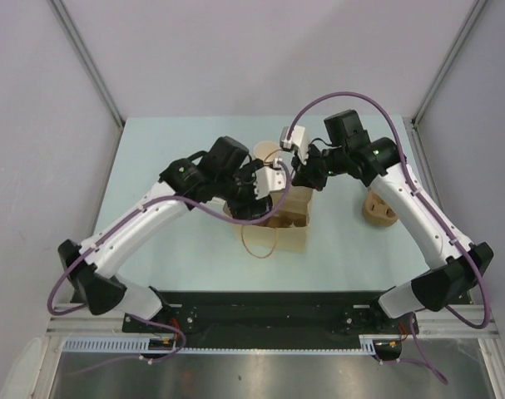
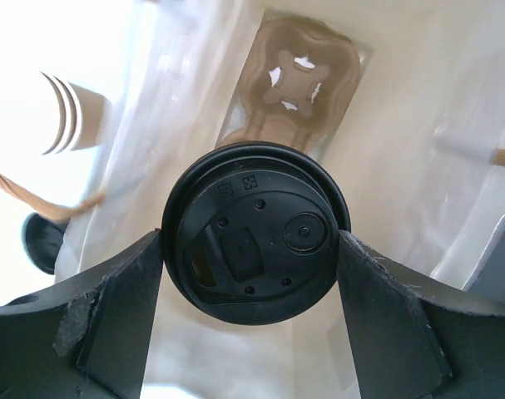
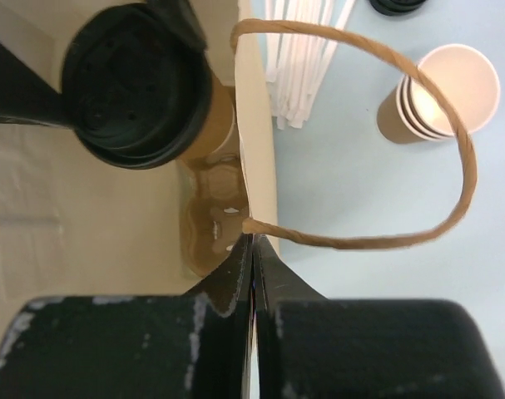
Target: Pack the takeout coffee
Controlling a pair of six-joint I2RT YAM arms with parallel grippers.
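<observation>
At the table's (image 1: 169,249) middle, our left gripper (image 2: 250,249) clamps the probably crushable takeout coffee (image 2: 256,229) at its stiffer lid, while the right gripper (image 3: 253,249) pinches the paper bag (image 3: 257,125) rim.

White arm links (image 1: 144,218), black joints (image 1: 227,155), purple cables (image 1: 352,95), green indicator lights (image 1: 182,169), scuffed black gripper fingers (image 2: 111,324)

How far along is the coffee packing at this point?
Done: the bag stands open with a cardboard carrier at its bottom. In hand: the right gripper pinches the bag's rim while the left gripper holds the lidded coffee cup inside the mouth, above the carrier. Left: lower it, let go, withdraw both arms.
</observation>
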